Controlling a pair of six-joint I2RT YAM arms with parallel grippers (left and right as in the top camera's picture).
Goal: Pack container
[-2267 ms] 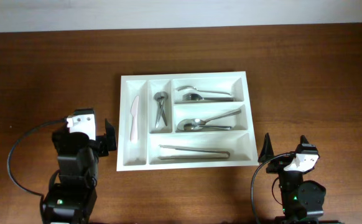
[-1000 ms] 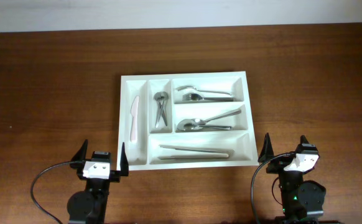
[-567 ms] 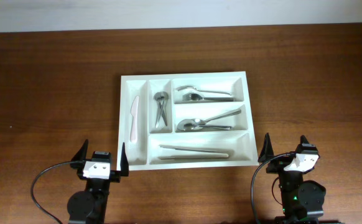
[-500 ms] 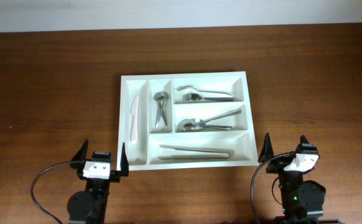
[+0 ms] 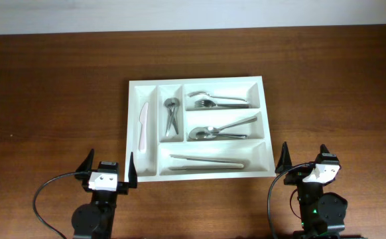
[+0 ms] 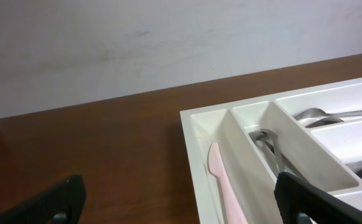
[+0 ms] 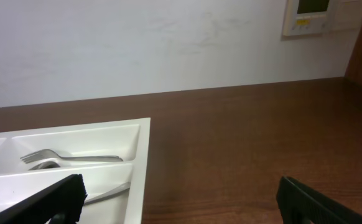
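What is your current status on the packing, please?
Left tool open, right tool open, both empty. Container: all five compartments occupied. Nothing in the way.

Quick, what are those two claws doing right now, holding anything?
Left gripper: open, holding nothing.
Right gripper: open, holding nothing.

table (image 5: 47,79): brown wood | on it: 1 white container (image 5: 143,163)
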